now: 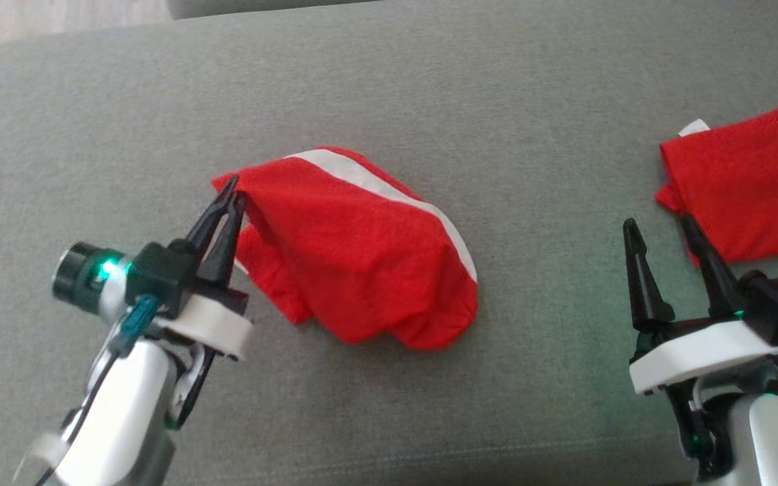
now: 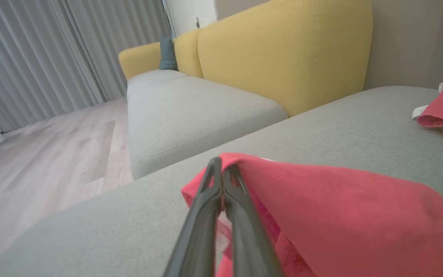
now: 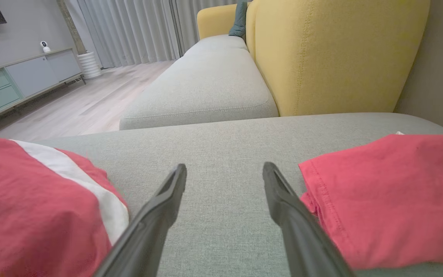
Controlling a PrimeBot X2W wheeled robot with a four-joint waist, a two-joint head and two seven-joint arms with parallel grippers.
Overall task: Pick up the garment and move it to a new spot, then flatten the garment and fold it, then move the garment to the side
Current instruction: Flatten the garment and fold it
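Note:
The garment (image 1: 355,256) is red with a white stripe and lies bunched in the middle of the grey cushion (image 1: 429,88). My left gripper (image 1: 236,189) is shut on its upper left corner, which is drawn up into a peak. In the left wrist view the left gripper (image 2: 223,165) has its two dark fingers pressed together with the garment's (image 2: 340,215) red edge draped over the tips. My right gripper (image 1: 659,223) stands open to the right of the garment, holding nothing. The right wrist view shows the right gripper (image 3: 225,167) over bare cushion, with the garment (image 3: 33,207) at its left.
A second red cloth (image 1: 747,182) with white tabs lies at the right edge, close beside my right gripper's outer finger; the same cloth (image 3: 390,192) shows in the right wrist view. A yellow backrest (image 2: 283,50) rises behind the cushion. Wooden floor (image 2: 44,154) lies beyond its far left edge.

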